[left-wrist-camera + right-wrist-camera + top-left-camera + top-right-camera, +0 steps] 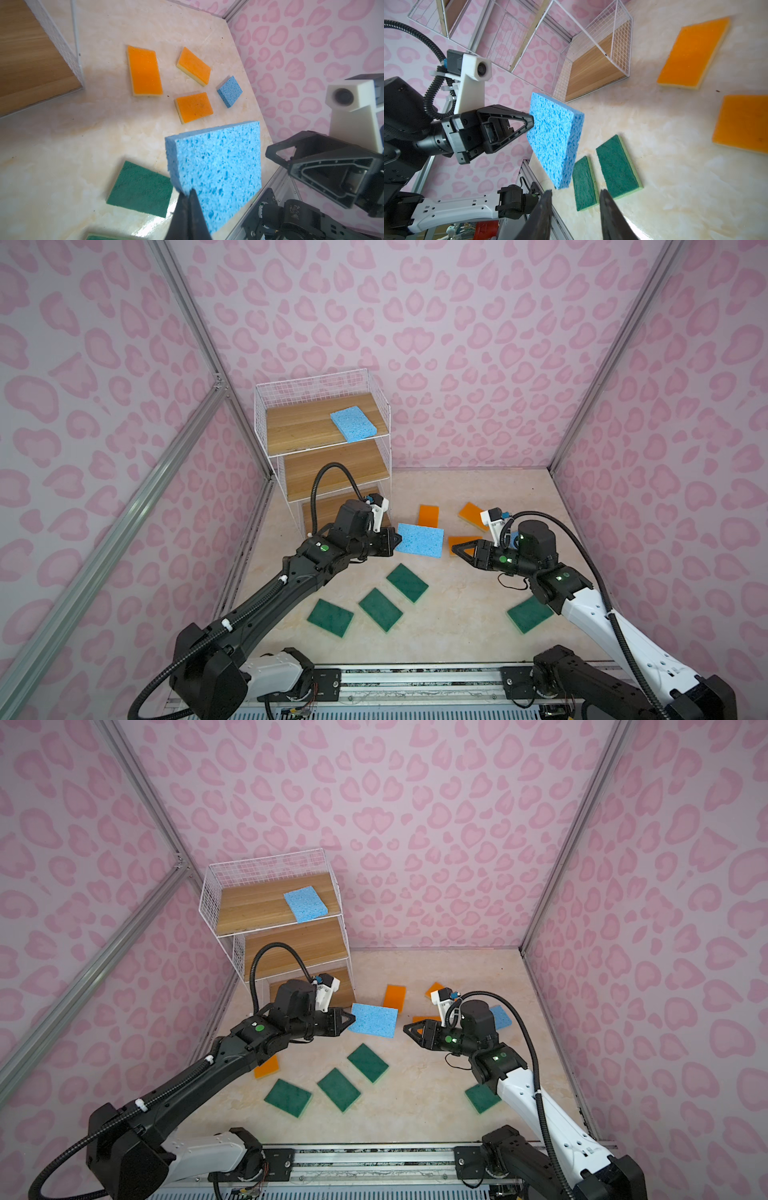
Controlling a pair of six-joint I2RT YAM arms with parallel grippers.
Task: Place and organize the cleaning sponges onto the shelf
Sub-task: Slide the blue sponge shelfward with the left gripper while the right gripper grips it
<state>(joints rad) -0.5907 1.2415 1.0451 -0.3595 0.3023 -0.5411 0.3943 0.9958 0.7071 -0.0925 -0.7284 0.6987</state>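
One speckled blue sponge [353,423] is lying on the shelf [299,425], on its top board. A second blue sponge [419,540] is being pinched aloft by the left gripper [400,538] near the lowest tier. The right gripper [576,193] is being held with jaws apart, empty. Nine are waiting on the table [457,614] (green sponges [407,583], orange sponges [428,515], a third blue sponge [229,91]).

Beige marble-look table [457,630]. Shelf [299,427] stands at its back left, by the wall. A blue sponge [353,423] lies flat on the shelf's top board, right end, reaching the front edge. On the table: three orange sponges [144,72] right of the shelf, with a second blue sponge [229,91] just beside them. A fourth orange sponge [267,1066] is at left, partly hidden. Three green sponges [380,609] sit in a loose row front middle. A fourth green sponge [530,614] is front right, partly hidden.
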